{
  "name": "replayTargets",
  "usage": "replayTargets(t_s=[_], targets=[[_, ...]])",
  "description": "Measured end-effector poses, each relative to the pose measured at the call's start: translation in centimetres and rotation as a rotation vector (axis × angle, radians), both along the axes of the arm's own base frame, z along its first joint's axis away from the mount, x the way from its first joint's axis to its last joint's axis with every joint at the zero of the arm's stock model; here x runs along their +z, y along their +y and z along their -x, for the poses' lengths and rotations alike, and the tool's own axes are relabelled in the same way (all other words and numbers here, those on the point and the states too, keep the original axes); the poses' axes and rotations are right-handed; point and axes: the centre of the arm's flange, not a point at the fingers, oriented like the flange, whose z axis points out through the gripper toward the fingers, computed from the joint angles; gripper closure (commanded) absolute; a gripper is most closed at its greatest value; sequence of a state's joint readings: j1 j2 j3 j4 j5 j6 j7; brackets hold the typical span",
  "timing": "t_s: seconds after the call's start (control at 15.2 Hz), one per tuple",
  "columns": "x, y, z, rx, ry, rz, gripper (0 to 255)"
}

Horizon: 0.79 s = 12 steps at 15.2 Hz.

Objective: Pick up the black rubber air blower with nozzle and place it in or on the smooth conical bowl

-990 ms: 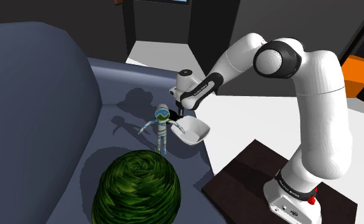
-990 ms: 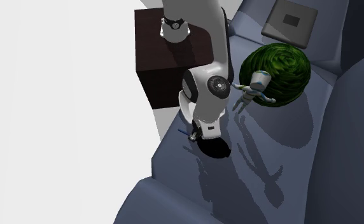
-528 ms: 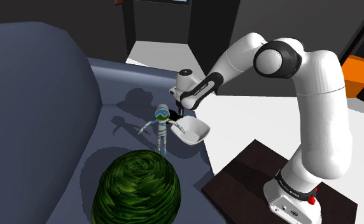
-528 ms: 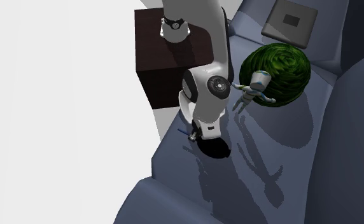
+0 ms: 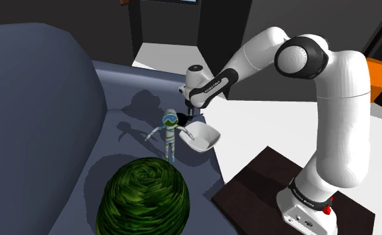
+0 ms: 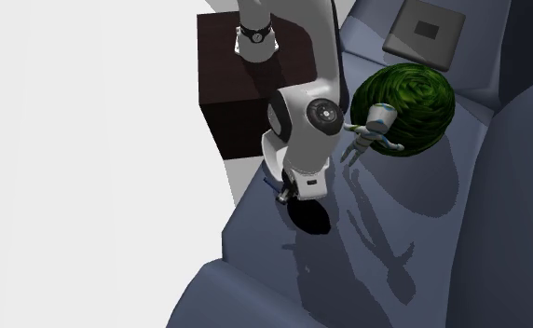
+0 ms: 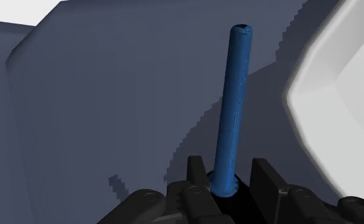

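My pincer (image 7: 228,177) is clasping the air blower (image 7: 224,181) at the base of its blue nozzle (image 7: 233,89), which is pointing away from me. In the shoulder view I am hanging over the sofa (image 5: 116,167), with the white bowl (image 5: 208,137) sitting close at five o'clock.

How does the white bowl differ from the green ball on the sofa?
The bowl is white; the ball is dark green. The bowl is small and open on top; the ball is much bigger, round and closed. The bowl looks smooth; the ball bears swirled ridges. Both rest on the sofa.
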State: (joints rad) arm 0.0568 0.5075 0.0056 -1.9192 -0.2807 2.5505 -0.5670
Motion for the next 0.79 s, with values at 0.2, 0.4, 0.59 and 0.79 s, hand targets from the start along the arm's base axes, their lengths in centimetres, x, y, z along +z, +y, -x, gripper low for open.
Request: replayTargets(t_s=[0.2,0.4,0.59,0.79], targets=[[1.6,0.0,-0.1,0.000,0.000,0.000,255],[3.2,0.0,0.0,0.000,0.000,0.000,255],[4.7,-0.1,0.0,0.000,0.001,0.000,255],[6.2,0.0,-0.1,0.000,0.000,0.000,255]])
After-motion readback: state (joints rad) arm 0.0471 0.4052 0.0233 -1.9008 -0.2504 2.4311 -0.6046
